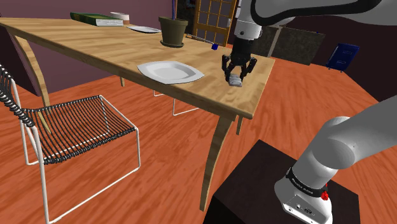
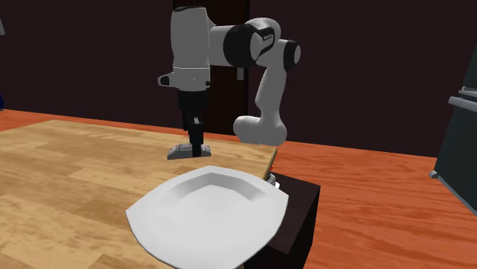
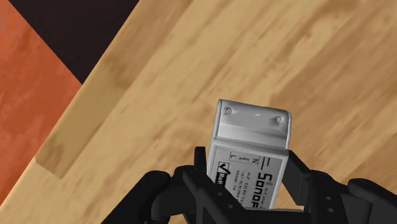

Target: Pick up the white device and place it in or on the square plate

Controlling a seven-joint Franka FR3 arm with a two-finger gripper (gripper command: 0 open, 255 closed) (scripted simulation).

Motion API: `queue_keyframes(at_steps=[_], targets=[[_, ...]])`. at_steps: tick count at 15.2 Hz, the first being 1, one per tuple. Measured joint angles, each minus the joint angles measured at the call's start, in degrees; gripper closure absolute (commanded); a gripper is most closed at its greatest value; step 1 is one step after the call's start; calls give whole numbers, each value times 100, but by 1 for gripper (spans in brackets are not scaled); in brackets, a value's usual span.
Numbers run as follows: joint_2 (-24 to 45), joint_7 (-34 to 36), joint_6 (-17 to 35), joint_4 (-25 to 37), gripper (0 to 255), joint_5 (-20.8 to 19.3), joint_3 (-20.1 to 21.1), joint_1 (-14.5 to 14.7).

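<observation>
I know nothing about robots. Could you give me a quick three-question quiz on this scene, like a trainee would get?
1. True or false: the white device already lies on the square plate.
2. What stands on the table beyond the plate in the shoulder view? A) a dark pot B) a kettle C) a lamp
3. Fill in: the hand is closed on the ____.
Key: 1 false, the device is beside the plate, between the hand's fingers. 2 A. 3 white device.

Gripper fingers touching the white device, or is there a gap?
Touching. The wrist view shows both black fingers flush against the sides of the white device, with no gap on either side.
</observation>
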Motion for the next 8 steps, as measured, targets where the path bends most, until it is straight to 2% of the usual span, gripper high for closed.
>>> queue_keyframes(at_steps=[8], targets=[[5, -3, -38, 41, 255, -4, -2, -2]])
